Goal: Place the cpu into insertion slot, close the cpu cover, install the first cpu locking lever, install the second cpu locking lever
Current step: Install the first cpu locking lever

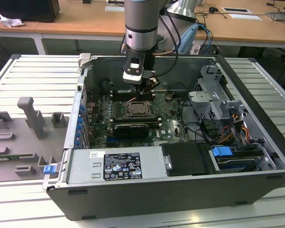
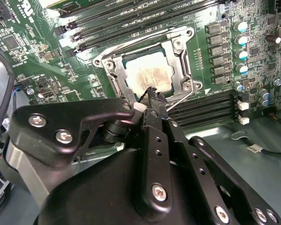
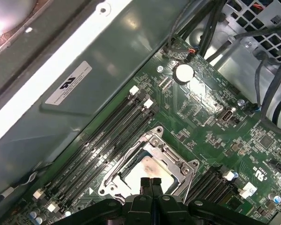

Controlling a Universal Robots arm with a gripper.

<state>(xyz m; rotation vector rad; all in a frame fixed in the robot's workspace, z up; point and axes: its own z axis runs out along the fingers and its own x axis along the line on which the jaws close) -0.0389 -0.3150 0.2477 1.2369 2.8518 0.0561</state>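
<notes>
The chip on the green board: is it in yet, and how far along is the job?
The cpu already lies in the insertion slot, and the cpu cover looks folded down around it. The gripper, fingers together, is at the socket's edge beside a thin wire lever that seems raised. Latching the levers appears left.

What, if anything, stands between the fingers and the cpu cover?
Nothing visible does. In both wrist views the fingers sit closed together right at the edge of the cpu cover, which lies flat around the cpu. The memory slots run alongside the socket, not between the fingers and the cover.
</notes>
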